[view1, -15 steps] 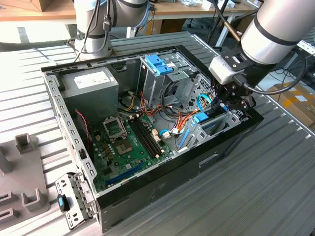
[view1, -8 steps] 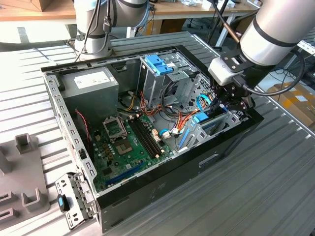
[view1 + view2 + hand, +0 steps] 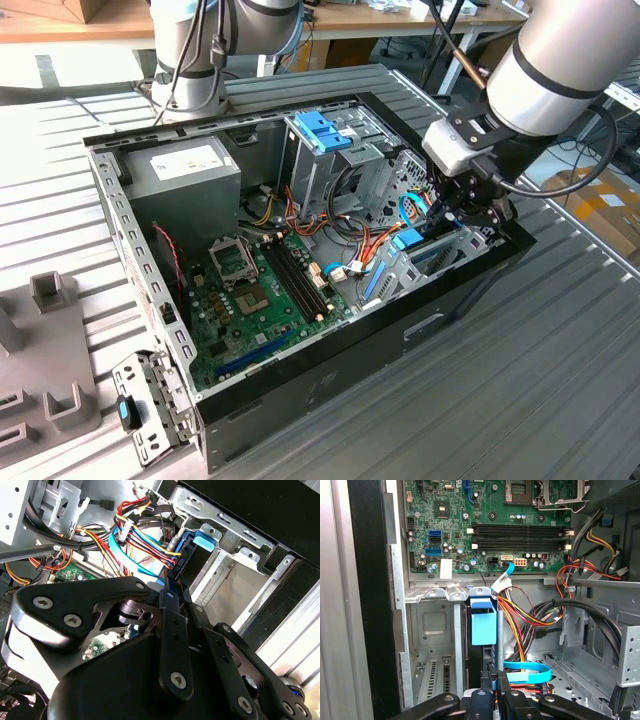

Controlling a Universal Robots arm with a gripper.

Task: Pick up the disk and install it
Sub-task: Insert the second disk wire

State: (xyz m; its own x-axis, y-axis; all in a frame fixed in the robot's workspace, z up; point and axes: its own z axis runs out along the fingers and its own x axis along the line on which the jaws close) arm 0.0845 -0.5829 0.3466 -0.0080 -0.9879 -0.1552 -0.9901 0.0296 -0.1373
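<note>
- Gripper (image 3: 490,679) right up close, black fingers (image 3: 172,630) pinched tight on the thin edge of the disk (image 3: 483,622).
- Disk stands on edge in the metal drive bay (image 3: 432,630), at the exterior view's right end of the computer case (image 3: 330,370), beside the cables (image 3: 520,615).
- White label on the power supply box (image 3: 185,160): print too small to read.
- Arm (image 3: 560,60) leans in from the exterior view's far right, wrist angled down into the case.
</note>
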